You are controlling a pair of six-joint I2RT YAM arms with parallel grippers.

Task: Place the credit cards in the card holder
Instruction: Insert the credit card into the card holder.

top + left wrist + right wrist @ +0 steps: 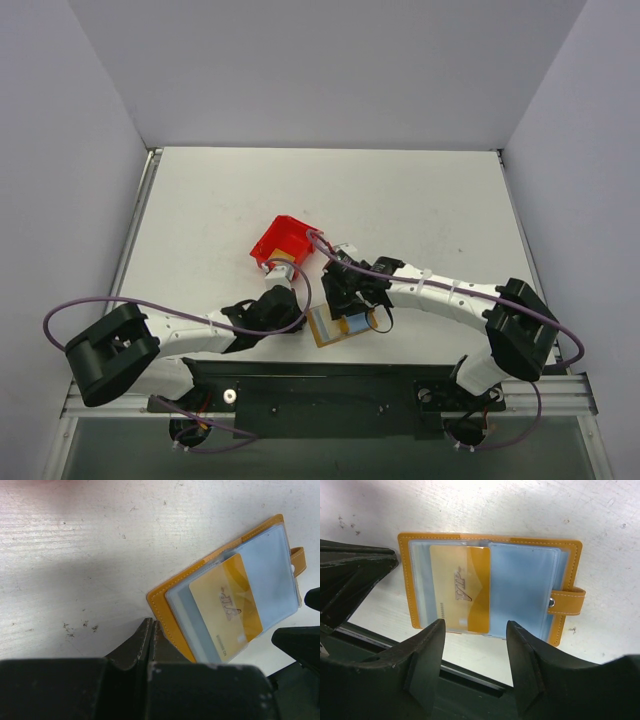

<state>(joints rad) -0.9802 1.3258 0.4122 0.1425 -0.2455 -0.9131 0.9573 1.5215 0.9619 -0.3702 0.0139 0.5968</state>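
Note:
The card holder (338,327) lies open near the table's front edge, its light blue panel up and its tab (567,601) to one side. It also shows in the left wrist view (165,609) and the right wrist view (522,587). One golden credit card (459,592) sits on its left half, partly in a clear sleeve, its near end at the sleeve's edge; it also shows in the left wrist view (225,605). My left gripper (151,626) is shut and empty, its tip at the holder's corner. My right gripper (475,627) is open and empty over the holder's near edge.
A red plastic bin (283,240) stands just behind the two grippers. The black rail (470,680) along the table's front edge runs right below the holder. The left gripper's body (350,575) shows beside the holder in the right wrist view.

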